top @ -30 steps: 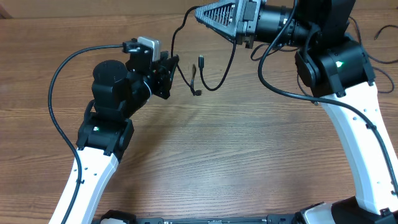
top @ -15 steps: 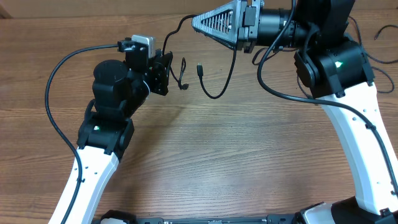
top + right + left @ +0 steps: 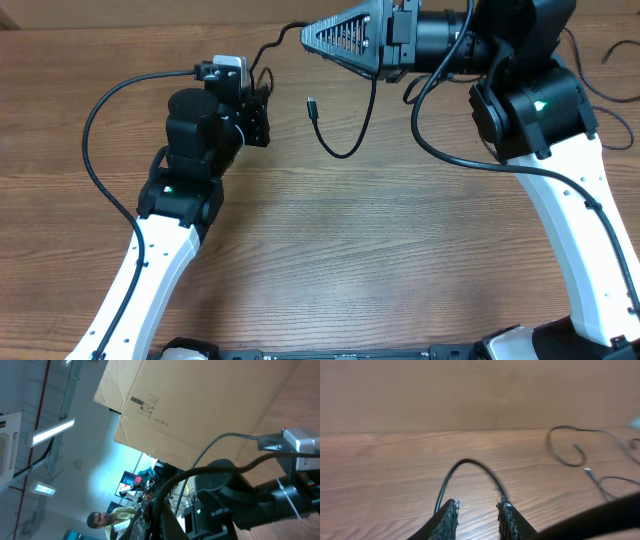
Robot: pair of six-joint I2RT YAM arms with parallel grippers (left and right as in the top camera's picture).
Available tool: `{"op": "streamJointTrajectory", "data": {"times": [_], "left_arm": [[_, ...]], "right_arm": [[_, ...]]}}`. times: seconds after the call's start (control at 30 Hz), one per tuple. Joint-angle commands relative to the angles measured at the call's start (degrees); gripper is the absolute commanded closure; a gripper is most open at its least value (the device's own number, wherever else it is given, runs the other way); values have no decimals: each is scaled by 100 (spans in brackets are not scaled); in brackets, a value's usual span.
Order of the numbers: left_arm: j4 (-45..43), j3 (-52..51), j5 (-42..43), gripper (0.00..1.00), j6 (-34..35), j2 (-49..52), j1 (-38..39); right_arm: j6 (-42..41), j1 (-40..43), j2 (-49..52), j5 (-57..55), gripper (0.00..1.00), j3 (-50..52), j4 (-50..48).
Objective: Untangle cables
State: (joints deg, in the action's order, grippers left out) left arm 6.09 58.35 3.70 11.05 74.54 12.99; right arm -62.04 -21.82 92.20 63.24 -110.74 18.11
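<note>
**Thin black cable above a wooden table**

One thin black cable (image 3: 345, 130) hangs in a U-shaped loop, its small plug end pointing up at the left. The same black cable (image 3: 470, 472) arches up from between two fingertips; blur hides its other end, so its length is unclear.

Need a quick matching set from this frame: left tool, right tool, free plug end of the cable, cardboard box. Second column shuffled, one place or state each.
Things:
1. left tool
2. right tool
3. plug end of the cable
4. cardboard box

Places or states:
A. lying loose on the table, between the two arms
B. seen only from the right wrist, behind the arm
C. a thin cord arches out from between its fingers
D. at the top edge of the overhead view, cable draped from it

Pairs: 1-C, 2-D, 3-A, 4-B
</note>
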Motion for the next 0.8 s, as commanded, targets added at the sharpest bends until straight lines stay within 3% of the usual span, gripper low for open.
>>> {"op": "streamJointTrajectory", "data": {"times": [0.0, 0.1, 0.47, 0.77], "left_arm": [[118, 107, -925, 71, 81, 46, -26], [273, 107, -1290, 71, 81, 46, -28], [503, 107, -1263, 74, 81, 39, -26], [544, 107, -1174, 65, 83, 33, -24]], "right_arm": [[-129, 48, -96, 107, 96, -109, -168], [-186, 205, -96, 52, 96, -109, -208], [-109, 1515, -96, -153, 96, -109, 66], [417, 2710, -94, -348, 96, -109, 894]]}}
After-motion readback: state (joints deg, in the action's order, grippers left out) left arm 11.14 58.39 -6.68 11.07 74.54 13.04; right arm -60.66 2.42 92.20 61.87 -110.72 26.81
